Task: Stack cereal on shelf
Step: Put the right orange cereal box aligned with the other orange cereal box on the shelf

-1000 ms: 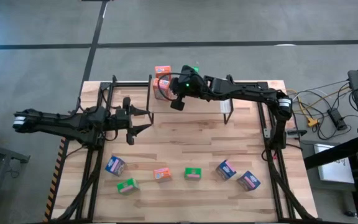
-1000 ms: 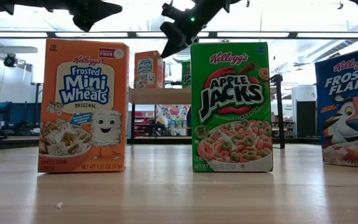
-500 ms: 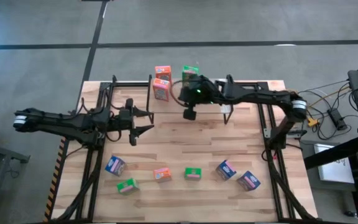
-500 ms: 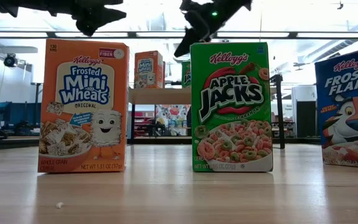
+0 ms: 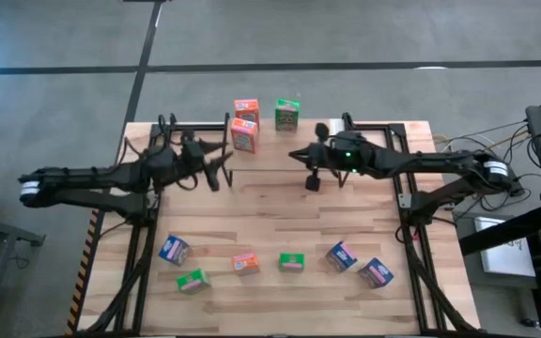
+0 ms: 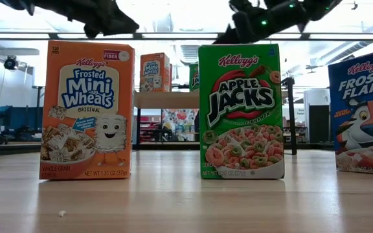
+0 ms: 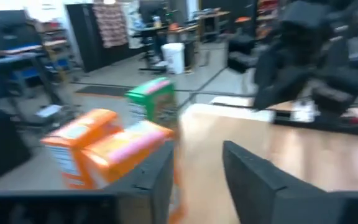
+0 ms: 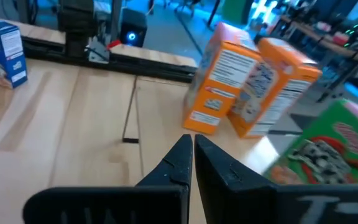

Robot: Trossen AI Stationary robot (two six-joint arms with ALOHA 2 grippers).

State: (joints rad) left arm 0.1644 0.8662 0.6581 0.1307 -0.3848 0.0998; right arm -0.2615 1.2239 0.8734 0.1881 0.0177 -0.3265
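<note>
From above, two orange boxes (image 5: 243, 124) and a green box (image 5: 287, 114) are seen on the shelf (image 5: 383, 129), beyond the right gripper (image 5: 299, 155); the left gripper (image 5: 225, 167) is held near the orange pair. Six boxes (image 5: 290, 262) are left along the near table edge.

Right wrist: fingers (image 8: 180, 163) are pressed together (nothing held).

Left wrist: fingers (image 7: 253, 180) are narrowly parted, empty, with an orange box (image 7: 124, 147) just ahead.

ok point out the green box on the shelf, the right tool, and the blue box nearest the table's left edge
green box (image 5: 287, 114), high view, its top face
right tool (image 5: 297, 155), high view, its shut tips
blue box (image 5: 173, 250), high view, its printed face
</note>
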